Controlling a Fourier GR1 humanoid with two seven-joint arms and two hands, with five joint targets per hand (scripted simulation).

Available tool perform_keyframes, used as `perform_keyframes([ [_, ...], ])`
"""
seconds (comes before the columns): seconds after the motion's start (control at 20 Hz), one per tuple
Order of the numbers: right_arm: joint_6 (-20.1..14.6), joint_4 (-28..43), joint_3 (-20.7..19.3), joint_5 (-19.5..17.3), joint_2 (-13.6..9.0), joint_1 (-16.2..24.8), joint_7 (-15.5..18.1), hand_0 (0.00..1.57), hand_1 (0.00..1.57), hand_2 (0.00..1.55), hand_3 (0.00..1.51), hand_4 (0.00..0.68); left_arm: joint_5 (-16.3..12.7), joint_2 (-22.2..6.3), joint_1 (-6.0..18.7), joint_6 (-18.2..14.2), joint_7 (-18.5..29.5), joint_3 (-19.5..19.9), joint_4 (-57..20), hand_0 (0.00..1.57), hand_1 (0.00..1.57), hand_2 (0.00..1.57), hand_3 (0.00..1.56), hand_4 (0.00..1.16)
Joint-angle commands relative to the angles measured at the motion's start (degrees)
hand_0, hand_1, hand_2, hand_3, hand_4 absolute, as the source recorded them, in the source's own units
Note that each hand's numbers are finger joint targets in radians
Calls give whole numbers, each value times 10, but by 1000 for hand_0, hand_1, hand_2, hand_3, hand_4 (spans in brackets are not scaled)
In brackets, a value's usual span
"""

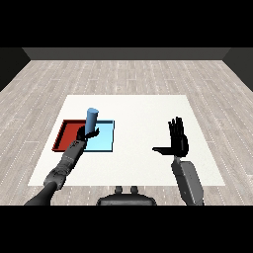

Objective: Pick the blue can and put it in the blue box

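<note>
Blue can [92, 118]: upright in the left hand, over the seam where the two trays meet; I cannot tell whether its base is touching a tray floor or hanging above it.
Red tray [63, 134]: the leftmost thing on the table, touching the blue tray along one side; the left forearm covers its near right part.
Left hand [87, 134]: curled round the lower part of the can, with the forearm coming in from the lower left corner.
Blue tray [106, 140]: the goal, just right of the red one; much of its floor is bare, and the can stands at its left edge.
Step in hand: by my judgement the carry is nearly done and the placing is what counts — the can should go a little further right, so that its whole base is inside the blue rim and not astride the shared wall.
Doing it well: keep the can upright, bring it down until the base meets the blue floor, and only then uncurl the fingers; a tall can set on a rim would tip.
White table [143, 108]: bare between the trays and the right hand.
Right hand [178, 139]: well apart from the trays, fingers straight and spread, thumb out to the side, holding nothing.
Hard to make out: the can's base, the fingers behind it, the dividing wall under the hand — all hidden.
</note>
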State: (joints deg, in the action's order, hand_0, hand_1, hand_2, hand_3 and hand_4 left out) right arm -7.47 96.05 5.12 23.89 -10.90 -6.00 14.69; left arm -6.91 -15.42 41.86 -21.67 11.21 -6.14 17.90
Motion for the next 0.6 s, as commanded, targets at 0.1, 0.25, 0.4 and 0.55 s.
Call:
perform_keyframes([
  [0.1, 15, -49, -24, 13, 2, -30, 1, 0, 0, 0, 0, 0, 40, 16, 50, -12, -35, -12, -114, 1556, 1556, 1474, 1288, 965],
  [0.25, 22, -62, -28, 8, 1, -9, 16, 0, 0, 0, 0, 0, 58, 35, 55, -19, -57, -27, -144, 1384, 1384, 1298, 1003, 875],
  [0.4, 47, -64, -23, 17, 8, 3, 33, 0, 0, 0, 0, 0, 61, 58, 58, -9, -86, -27, -161, 1528, 1528, 1446, 726, 865],
  [0.55, 48, -84, -27, 14, 13, -17, 42, 0, 0, 0, 0, 0, 38, 36, 27, 45, -79, -3, -165, 1571, 1571, 1431, 0, 781],
])
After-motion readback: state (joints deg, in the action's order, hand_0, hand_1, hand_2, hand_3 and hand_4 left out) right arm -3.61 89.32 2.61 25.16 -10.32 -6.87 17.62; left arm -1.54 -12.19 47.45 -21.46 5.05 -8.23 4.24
